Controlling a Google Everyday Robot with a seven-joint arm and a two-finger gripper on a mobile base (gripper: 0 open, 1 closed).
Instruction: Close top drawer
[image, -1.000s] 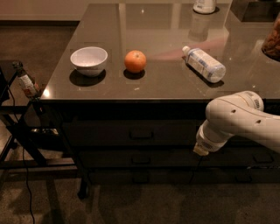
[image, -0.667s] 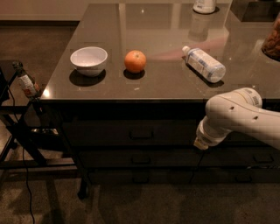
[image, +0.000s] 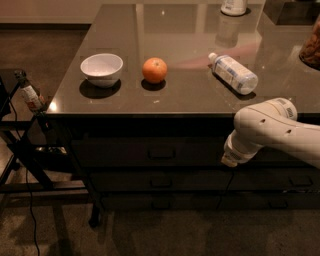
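Observation:
The top drawer (image: 120, 152) is the uppermost dark front panel just under the table's front edge, with a small loop handle (image: 161, 154) at its middle. Its front lies about in line with the two lower drawer fronts; no box sides show. My white arm (image: 270, 131) comes in from the right and bends down in front of the drawers. My gripper (image: 229, 160) is at the arm's lower end, close against the right part of the top drawer's front, mostly hidden by the wrist.
On the dark glossy table (image: 175, 95) stand a white bowl (image: 101, 69), an orange (image: 154, 70) and a lying plastic bottle (image: 233, 73). Two lower drawer fronts (image: 161, 182) sit below. A dark metal stand with cables (image: 25, 150) is at the left.
My arm's lower end has shifted very slightly up and left along the drawer fronts. The things on the table have not moved.

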